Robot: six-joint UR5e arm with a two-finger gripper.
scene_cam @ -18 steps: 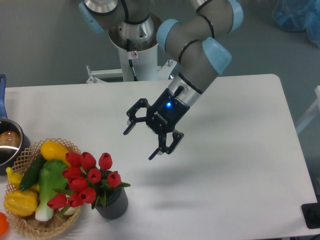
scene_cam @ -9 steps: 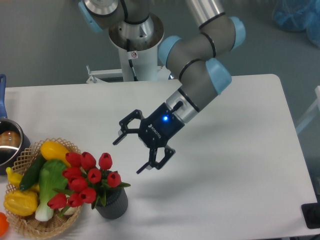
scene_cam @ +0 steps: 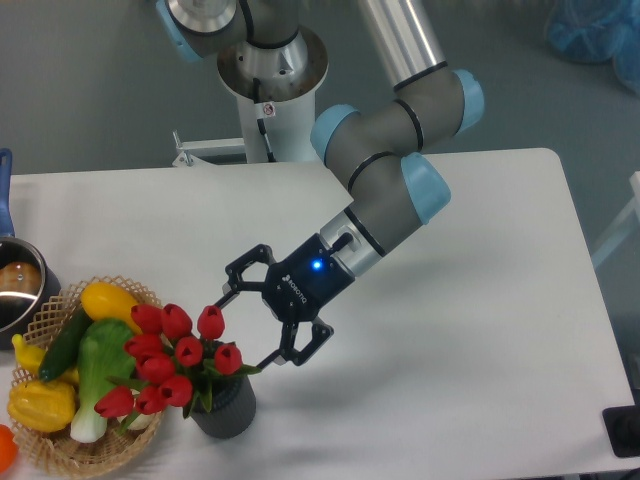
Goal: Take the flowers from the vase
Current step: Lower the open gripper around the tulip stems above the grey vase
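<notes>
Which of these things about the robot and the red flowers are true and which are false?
1. The gripper is open. True.
2. The flowers are lying flat on the table. False: they stand in the vase.
3. The gripper is squeezing the flowers. False: its fingers are spread beside the top buds, holding nothing.
4. A wicker basket of vegetables sits left of the vase. True.
5. The vase is tipped over. False: it stands upright on the table.

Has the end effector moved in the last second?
Yes. The open end effector has moved down and left, nearing the flowers in the vase, which stayed put.
</notes>
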